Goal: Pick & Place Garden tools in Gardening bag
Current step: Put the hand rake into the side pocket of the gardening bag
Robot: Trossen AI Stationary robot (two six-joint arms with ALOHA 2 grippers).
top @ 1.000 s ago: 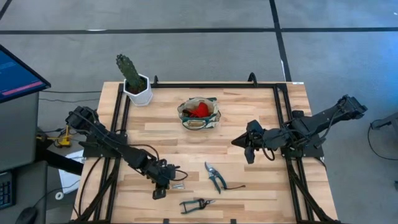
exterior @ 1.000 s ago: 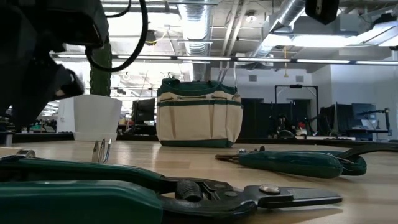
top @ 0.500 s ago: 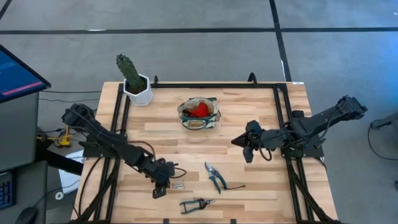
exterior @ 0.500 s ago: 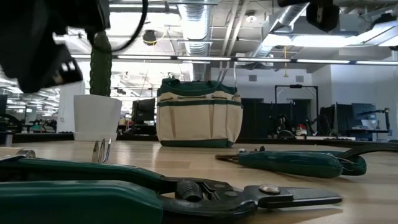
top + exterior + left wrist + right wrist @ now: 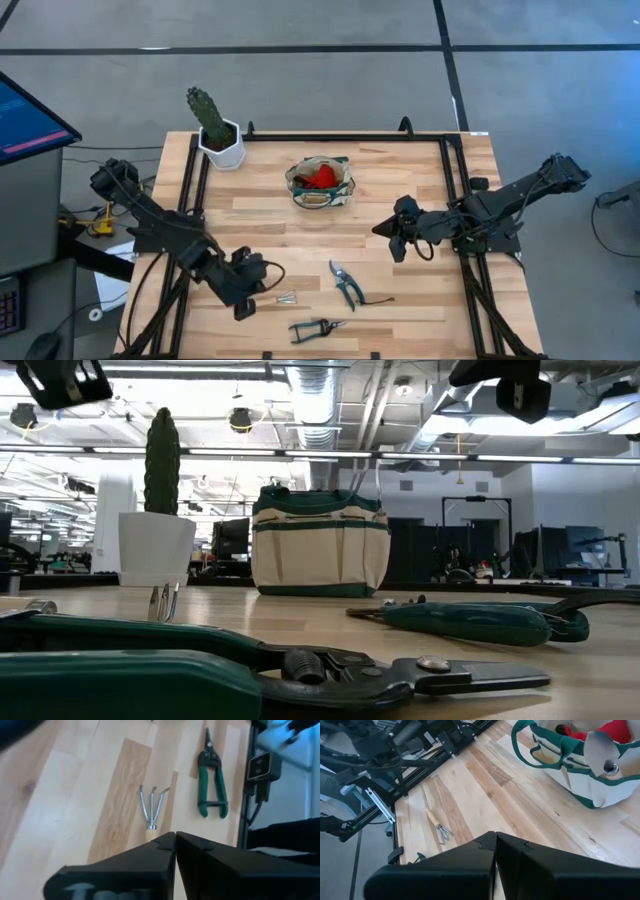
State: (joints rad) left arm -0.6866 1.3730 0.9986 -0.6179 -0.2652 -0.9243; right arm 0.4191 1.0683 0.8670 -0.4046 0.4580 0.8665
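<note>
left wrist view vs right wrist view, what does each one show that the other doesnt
Only the left wrist view shows all of the green-handled shears beside the small rake, past the shut left gripper. Only the right wrist view shows the gardening bag with a red item inside, past the shut right gripper. Both show the rake lying on the wooden table.
</note>
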